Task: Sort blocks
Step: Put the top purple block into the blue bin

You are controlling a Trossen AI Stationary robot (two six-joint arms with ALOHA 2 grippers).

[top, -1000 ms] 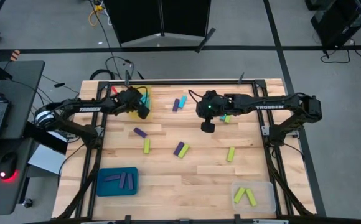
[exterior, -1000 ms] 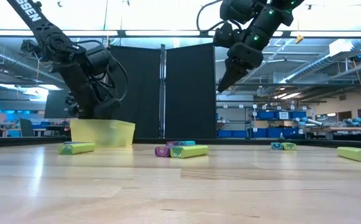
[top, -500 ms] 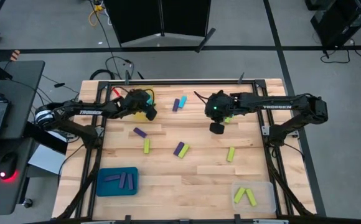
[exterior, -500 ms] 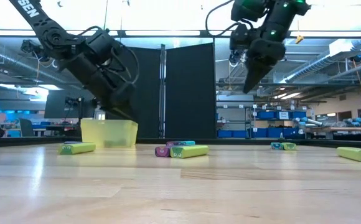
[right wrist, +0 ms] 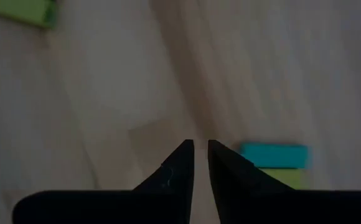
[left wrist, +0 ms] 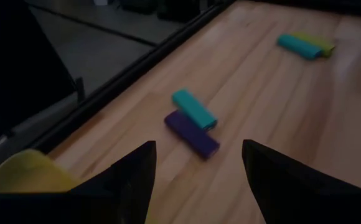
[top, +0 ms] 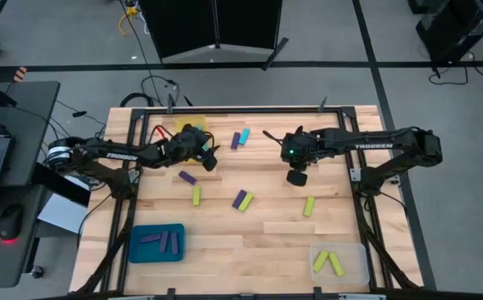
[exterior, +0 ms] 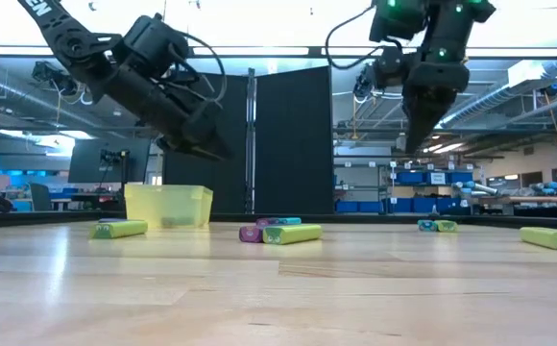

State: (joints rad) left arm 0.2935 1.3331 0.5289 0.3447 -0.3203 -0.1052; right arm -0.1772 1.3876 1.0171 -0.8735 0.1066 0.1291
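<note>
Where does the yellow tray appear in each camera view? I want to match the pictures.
High view: yellow tray at the table's far left, partly under the left arm.
Low view: left of centre, at the far edge.
Left wrist view: only a corner.
Right wrist view: not in it.
Shared landmark in the first three: cyan-and-purple block pair.

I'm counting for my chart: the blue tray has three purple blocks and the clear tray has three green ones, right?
Almost. The clear tray holds two green blocks, not three; the high view shows it. The blue tray does hold three purple blocks.
</note>
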